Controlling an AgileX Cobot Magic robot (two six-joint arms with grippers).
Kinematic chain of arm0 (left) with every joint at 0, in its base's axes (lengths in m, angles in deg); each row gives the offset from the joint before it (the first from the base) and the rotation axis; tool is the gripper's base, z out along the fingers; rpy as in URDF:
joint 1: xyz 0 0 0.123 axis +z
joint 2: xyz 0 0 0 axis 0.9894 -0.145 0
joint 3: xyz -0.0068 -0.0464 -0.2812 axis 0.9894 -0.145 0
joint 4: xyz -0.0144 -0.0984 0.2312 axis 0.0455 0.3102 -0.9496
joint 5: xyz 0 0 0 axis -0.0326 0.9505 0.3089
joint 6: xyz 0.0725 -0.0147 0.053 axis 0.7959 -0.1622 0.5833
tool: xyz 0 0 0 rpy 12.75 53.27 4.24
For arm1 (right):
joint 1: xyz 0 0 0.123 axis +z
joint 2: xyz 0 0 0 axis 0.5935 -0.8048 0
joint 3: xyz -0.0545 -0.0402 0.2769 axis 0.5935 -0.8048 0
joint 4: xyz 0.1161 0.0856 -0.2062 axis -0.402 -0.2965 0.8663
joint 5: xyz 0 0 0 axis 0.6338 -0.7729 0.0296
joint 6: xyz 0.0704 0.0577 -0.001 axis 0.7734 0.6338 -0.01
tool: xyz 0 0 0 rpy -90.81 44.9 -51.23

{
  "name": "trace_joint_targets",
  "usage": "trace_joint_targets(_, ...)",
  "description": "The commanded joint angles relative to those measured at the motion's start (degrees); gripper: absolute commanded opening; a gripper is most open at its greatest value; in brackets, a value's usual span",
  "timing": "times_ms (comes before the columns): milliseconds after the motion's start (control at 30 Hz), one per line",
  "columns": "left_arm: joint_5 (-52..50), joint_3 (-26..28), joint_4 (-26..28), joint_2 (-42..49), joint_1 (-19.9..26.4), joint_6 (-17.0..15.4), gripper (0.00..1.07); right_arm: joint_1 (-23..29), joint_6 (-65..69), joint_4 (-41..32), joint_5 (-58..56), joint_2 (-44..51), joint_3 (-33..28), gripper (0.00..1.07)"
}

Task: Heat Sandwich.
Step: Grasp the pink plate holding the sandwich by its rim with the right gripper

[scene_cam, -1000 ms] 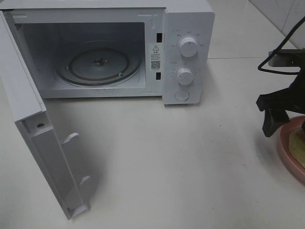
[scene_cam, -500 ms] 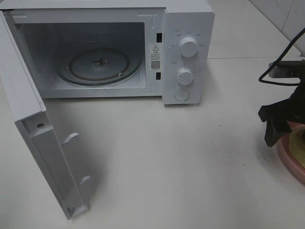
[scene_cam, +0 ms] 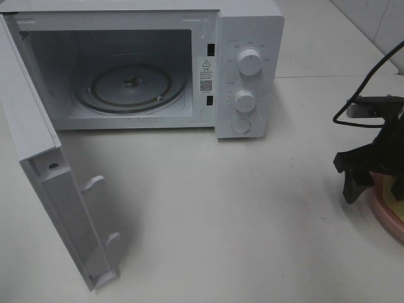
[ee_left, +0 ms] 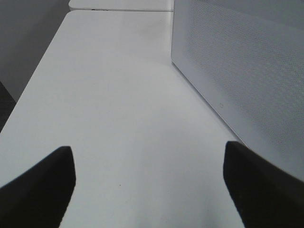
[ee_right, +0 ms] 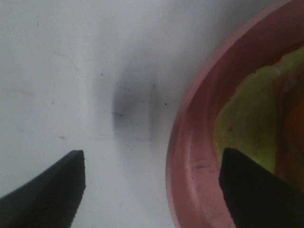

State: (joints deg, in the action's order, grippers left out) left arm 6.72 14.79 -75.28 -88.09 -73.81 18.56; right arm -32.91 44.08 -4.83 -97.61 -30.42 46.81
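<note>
Two grippers stand spread wide, both empty. The left gripper (ee_left: 147,159) hangs over the table (ee_left: 118,95) beside a white perforated panel (ee_left: 237,61). The right gripper (ee_right: 152,159) straddles the plate (ee_right: 190,142) rim at the far right of the high view, with one finger over the table and the other over the plate. The sandwich (ee_right: 256,109) lies on that plate, just beside that finger. The microwave (scene_cam: 249,25) is open, its door (scene_cam: 50,189) swung out. Its sticker (scene_cam: 206,74) shows a warning triangle and a QR code, but the text and the dial (scene_cam: 249,62) marks are too small to read.

White table (scene_cam: 208,208); behind it, seemingly a pale tiled wall (scene_cam: 379,25).
</note>
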Motion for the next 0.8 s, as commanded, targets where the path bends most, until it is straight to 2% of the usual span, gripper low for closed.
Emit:
trace_joint_targets(33,-0.9,-0.2,-0.1,1.0,-0.3,-0.5,0.81,-0.2,-0.4,0.5,0.9,-0.6,-0.3,0.76)
trace_joint_targets(367,-0.9,-0.2,-0.1,1.0,-0.3,-0.5,0.81,-0.2,0.1,0.5,1.5,-4.5,-0.3,0.76)
trace_joint_targets(800,-0.9,-0.2,-0.1,1.0,-0.3,-0.5,0.81,-0.2,1.6,1.4,3.0,-4.6,-0.3,0.75)
